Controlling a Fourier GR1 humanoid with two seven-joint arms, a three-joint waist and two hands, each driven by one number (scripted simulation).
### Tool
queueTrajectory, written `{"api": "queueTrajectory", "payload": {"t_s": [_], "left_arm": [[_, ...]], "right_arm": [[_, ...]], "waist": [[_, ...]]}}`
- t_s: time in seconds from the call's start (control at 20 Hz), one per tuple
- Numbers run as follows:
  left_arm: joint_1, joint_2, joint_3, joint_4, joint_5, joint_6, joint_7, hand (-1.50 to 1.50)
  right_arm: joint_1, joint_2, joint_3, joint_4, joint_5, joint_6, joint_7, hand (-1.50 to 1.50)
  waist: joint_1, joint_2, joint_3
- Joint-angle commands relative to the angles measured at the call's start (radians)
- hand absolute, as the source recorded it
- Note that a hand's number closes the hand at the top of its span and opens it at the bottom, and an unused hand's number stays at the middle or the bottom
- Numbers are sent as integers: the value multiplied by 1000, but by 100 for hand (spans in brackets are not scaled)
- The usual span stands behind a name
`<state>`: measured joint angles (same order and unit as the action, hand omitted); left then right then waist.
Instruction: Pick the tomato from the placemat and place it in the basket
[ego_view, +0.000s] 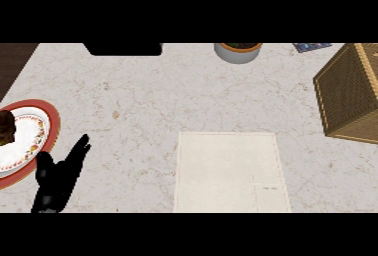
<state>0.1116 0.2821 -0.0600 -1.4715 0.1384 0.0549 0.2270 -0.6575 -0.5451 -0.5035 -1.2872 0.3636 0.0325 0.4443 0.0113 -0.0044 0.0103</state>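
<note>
Left hand (59, 175), fingers straight, holding nothing, rests left of placemat (230, 172); no tomato visible there. Basket (351, 95) beyond: I should release only above its opening.

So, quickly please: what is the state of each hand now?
Left hand: open, fingers straight, holding nothing, beside the plate.
Right hand: not in view.

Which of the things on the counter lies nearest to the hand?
The plate with the red rim: it lies just left of the left hand. The placemat, pot and basket lie farther right.
</note>
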Motion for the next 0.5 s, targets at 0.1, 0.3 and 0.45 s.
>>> {"api": "queueTrajectory", "payload": {"t_s": [0.1, 0.3, 0.45], "left_arm": [[22, -49, -28, 93, -45, 25, 5, 0], [58, -35, -36, 25, -32, 5, 35, 0], [-2, -43, -28, 75, -43, 6, 32, 0]], "right_arm": [[30, -7, -29, 131, -35, -22, -148, 150], [67, -92, 3, 198, 141, -121, -104, 150], [46, -133, 51, 267, 150, -56, -175, 150]], "waist": [[-4, 8, -10], [8, 10, -10], [1, 10, -10]]}}
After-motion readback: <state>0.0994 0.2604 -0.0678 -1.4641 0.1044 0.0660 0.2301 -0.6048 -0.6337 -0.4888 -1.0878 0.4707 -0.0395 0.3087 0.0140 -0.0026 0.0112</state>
